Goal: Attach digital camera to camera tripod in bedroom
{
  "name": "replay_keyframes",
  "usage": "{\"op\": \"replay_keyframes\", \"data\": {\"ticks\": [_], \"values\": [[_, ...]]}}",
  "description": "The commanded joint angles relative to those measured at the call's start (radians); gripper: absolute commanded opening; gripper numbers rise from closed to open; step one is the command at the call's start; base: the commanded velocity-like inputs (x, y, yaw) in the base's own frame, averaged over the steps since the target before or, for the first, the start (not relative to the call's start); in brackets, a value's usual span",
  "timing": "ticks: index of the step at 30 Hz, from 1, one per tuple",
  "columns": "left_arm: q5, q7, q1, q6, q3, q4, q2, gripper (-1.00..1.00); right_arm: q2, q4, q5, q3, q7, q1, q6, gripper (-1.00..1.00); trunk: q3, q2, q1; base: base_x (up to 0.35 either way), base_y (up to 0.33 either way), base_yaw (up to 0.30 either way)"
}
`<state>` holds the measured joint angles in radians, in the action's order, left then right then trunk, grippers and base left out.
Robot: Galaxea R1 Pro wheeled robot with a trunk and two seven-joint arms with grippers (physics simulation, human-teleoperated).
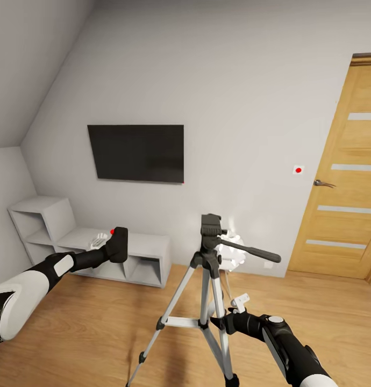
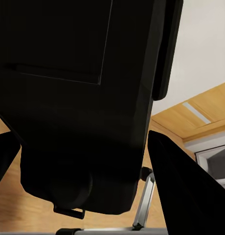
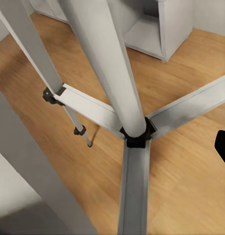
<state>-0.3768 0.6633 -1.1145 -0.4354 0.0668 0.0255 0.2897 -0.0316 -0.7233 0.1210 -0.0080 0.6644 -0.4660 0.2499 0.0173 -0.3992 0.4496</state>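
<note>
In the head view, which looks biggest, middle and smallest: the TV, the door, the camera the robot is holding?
As they look:
1. Door, partly cut off by the picture's edge.
2. TV.
3. Digital camera, smallest, though it is nearer than the wall, held in the left gripper.

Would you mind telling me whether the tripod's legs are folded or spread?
Spread. The tripod stands upright on the wood floor with its legs angled apart, and the right wrist view shows its centre braces extended outward.
</note>
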Motion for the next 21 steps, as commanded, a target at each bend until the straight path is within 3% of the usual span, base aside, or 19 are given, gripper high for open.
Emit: {"op": "replay_keyframes", "data": {"ticks": [1, 10, 11, 21], "values": [[-0.001, 0.003, 0.0, -0.008, 0.01, 0.001, 0.0, -1.0, 0.0, -0.001, 0.008, -0.001, 0.005, 0.0, 0.003, 1.0, 0.0, -0.001, 0.0, 0.008, 0.0, 0.0], [-0.001, 0.002, -0.001, -0.008, 0.01, 0.001, 0.0, -1.0, 0.0, 0.008, 0.008, 0.0, 0.011, 0.0, 0.002, 1.0, 0.0, -0.001, 0.0, 0.002, 0.0, 0.0], [-0.001, 0.002, -0.001, -0.008, 0.01, 0.001, 0.0, -1.0, 0.0, 0.009, 0.008, 0.0, 0.011, 0.0, 0.002, -1.0, 0.0, -0.001, 0.0, 0.0, 0.0, 0.0], [-0.001, 0.002, -0.001, -0.008, 0.01, 0.001, 0.0, -1.0, 0.0, 0.022, 0.007, 0.0, 0.013, 0.001, 0.003, -1.0, 0.0, -0.001, 0.0, 0.0, 0.0, 0.0]]}}
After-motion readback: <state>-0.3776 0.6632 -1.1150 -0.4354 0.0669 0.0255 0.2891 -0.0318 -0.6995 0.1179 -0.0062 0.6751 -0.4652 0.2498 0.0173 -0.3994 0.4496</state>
